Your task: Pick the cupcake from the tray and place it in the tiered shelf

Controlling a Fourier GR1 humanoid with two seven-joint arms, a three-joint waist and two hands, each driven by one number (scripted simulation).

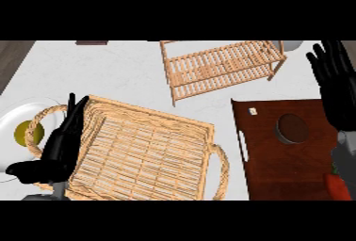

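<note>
The left hand point(59, 141) lies over the left edge of a woven wicker tray point(149, 150), its fingers straight and held close together, pointing away from the robot, with nothing in them. Just to its left a white plate point(12, 117) holds a yellow-green round thing point(24, 133), partly hidden behind the tray's handle. The right hand point(334, 70) stands at the far right edge, fingers straight and spread upward, empty and resting. Below it and to its left is a dark wooden tray point(268, 169) carrying the cupcake point(293, 128), which appears from above as a brown round with a pale rim, sitting just left of that hand's wrist. The slatted wooden tiered shelf point(219, 66) stands well to the left of the right hand's fingers, beyond both trays. An orange-red thing point(338, 186) shows at the lower right, under the right forearm; what it is cannot be told.
</note>
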